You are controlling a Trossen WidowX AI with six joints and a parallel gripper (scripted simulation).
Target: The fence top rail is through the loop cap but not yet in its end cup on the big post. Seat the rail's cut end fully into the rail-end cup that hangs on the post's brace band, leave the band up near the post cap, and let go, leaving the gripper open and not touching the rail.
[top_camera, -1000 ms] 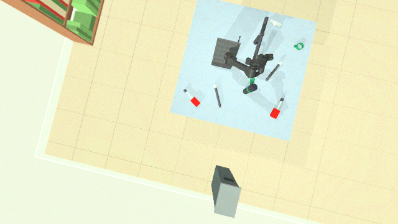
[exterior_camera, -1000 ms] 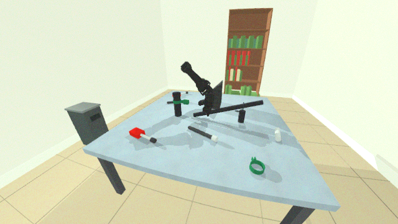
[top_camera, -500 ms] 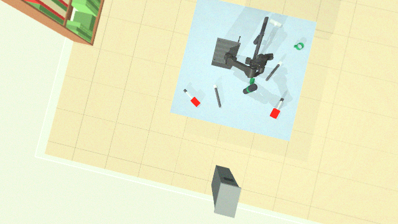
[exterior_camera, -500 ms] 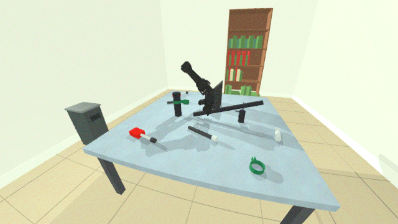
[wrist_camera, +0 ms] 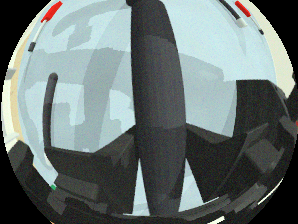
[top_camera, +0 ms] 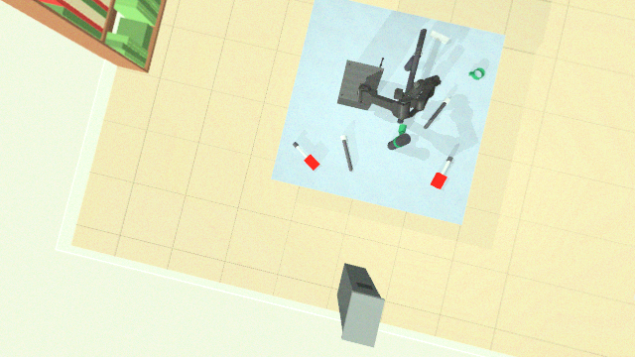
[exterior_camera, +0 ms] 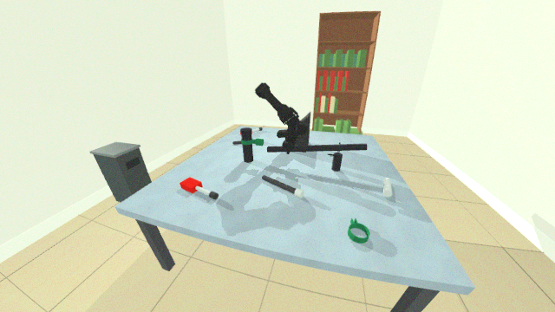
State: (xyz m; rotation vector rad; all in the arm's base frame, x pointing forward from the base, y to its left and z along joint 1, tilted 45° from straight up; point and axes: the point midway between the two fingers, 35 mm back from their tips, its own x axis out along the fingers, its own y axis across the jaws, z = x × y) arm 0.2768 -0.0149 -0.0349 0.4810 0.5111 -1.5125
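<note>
The dark top rail looks about level in the exterior view. My gripper is shut on it. The rail's far part passes over the small post; the loop is too small to tell clearly. The green rail-end cup is up near the cap of the big post. The rail's near end is outside the cup, just beside it and slightly lower in the exterior view. In the top view the arm mostly covers that end.
A dark rod with a white tip and a red-headed tool lie near the post. Another rod lies on its other side. A green ring and a white cylinder lie farther off.
</note>
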